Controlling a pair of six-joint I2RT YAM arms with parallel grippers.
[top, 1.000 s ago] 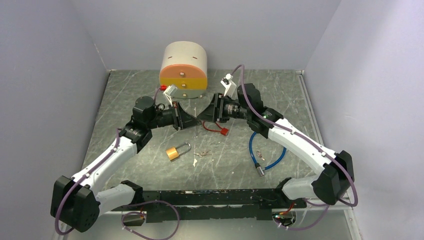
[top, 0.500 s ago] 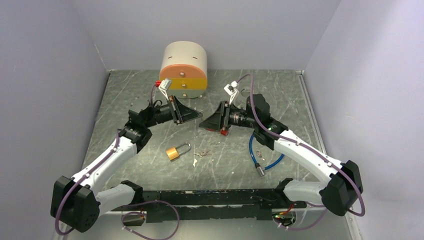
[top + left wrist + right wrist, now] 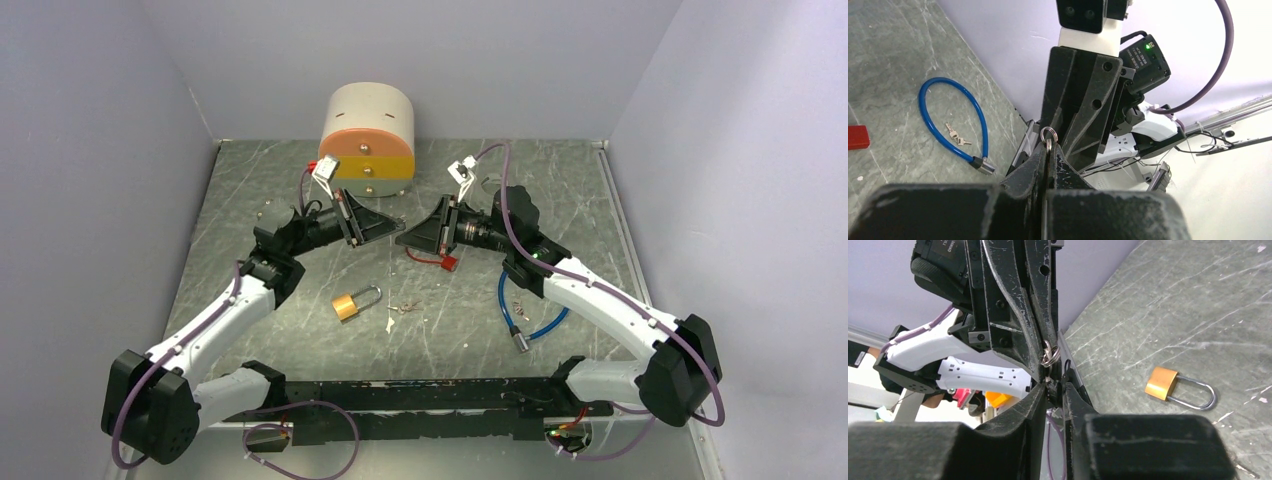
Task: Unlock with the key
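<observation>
My left gripper (image 3: 396, 224) is shut on a small key; its silver ring (image 3: 1048, 134) sticks out past the fingertips. My right gripper (image 3: 404, 236) faces it tip to tip above the table's middle. Its jaws stand a narrow gap apart, just below the key ring (image 3: 1049, 356) in the right wrist view. The brass padlock (image 3: 348, 304) lies on the table, shackle closed, in front of both grippers and apart from them. It also shows in the right wrist view (image 3: 1162, 383).
A beige, orange and yellow cylinder box (image 3: 368, 140) stands at the back. A blue cable lock (image 3: 530, 312) with small keys lies at the right. A red tag (image 3: 448, 263) lies under the right gripper. Loose keys (image 3: 403, 308) lie near the padlock.
The two grippers drew apart, then came together again; their tips now almost touch. The left gripper has tilted up and back. The padlock has not moved.
</observation>
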